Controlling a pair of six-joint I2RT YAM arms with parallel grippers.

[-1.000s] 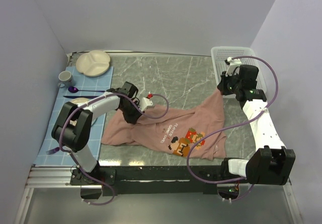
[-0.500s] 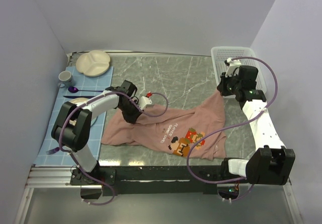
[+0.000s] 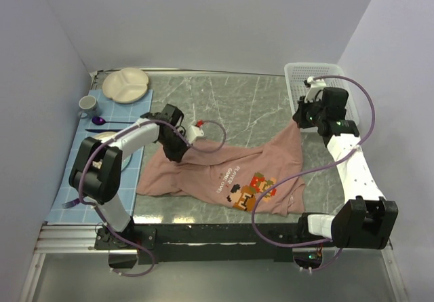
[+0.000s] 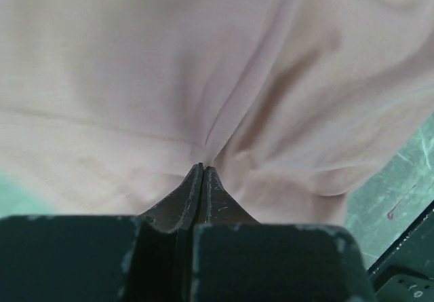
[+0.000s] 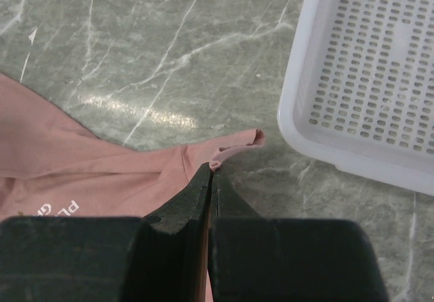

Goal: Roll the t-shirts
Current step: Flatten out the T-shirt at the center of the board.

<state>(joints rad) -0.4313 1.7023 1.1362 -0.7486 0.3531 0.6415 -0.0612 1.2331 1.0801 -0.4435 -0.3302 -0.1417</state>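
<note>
The salmon-pink t-shirt lies crumpled on the marble table, its pixel-art print facing up near the front. My left gripper is shut on the shirt's upper left edge; in the left wrist view its jaws pinch a fold of the pink cloth. My right gripper is shut on the shirt's far right corner, stretched toward the basket. In the right wrist view the gripper holds the hem tip of the shirt.
A white perforated basket stands at the back right, close to my right gripper, and shows in the right wrist view. At the left, a blue mat carries a divided plate, a cup and a spoon.
My left gripper has risen slightly, lifting the shirt's upper left edge with it. The right arm has not moved.
</note>
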